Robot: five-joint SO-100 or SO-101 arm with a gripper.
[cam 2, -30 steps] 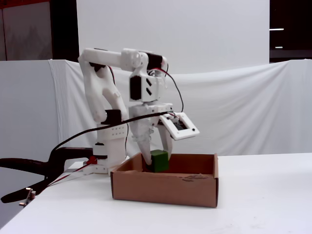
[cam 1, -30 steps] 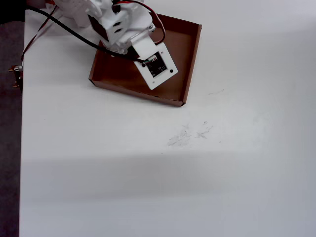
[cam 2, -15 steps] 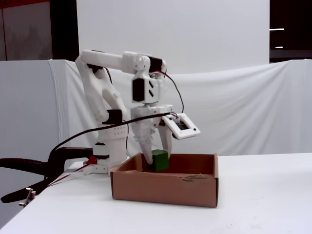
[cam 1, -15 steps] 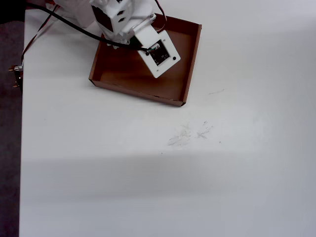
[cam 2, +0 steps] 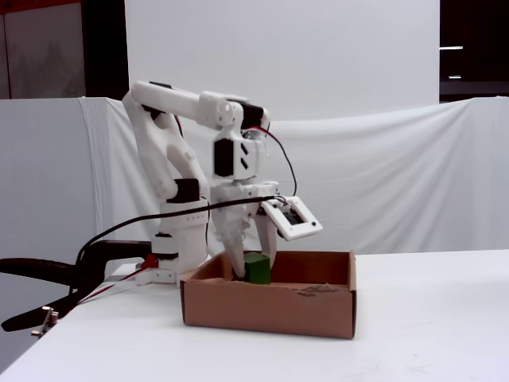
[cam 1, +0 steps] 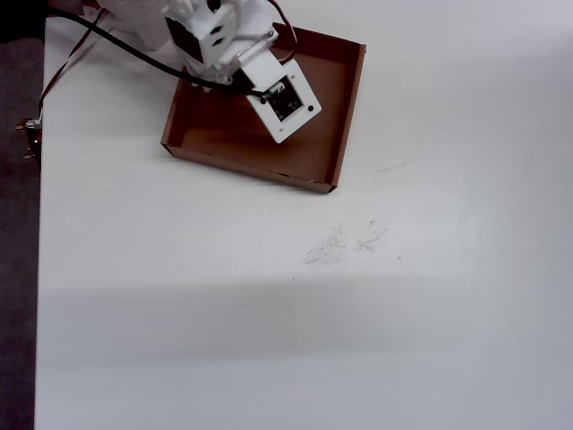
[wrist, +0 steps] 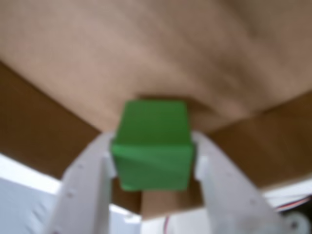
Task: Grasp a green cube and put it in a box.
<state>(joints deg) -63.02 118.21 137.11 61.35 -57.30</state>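
The tool is clamped on the green cube, one white finger pressed to each side face, and in the fixed view the cube sits low between those fingers, down inside the box, partly sunk behind the near wall. So this looks like the placing step, nearly at the floor.

To do it well: ease down until the cube's underside meets the cardboard below the tool, then spread the fingers gently and evenly so neither one drags the cube sideways. Lift straight up afterward, clear of the walls either side of the tool, before swinging away. The cube seems held squarely, so a clean drop should leave it flat.

Now the blind spots. In the overhead view the arm and its white camera plate cover the cube and tool entirely; only the box's rim and part of its floor show. The wrist view is blurred, so whether the cube touches the floor just beneath it cannot be told. From the side, the near wall hides the cube's bottom edge.
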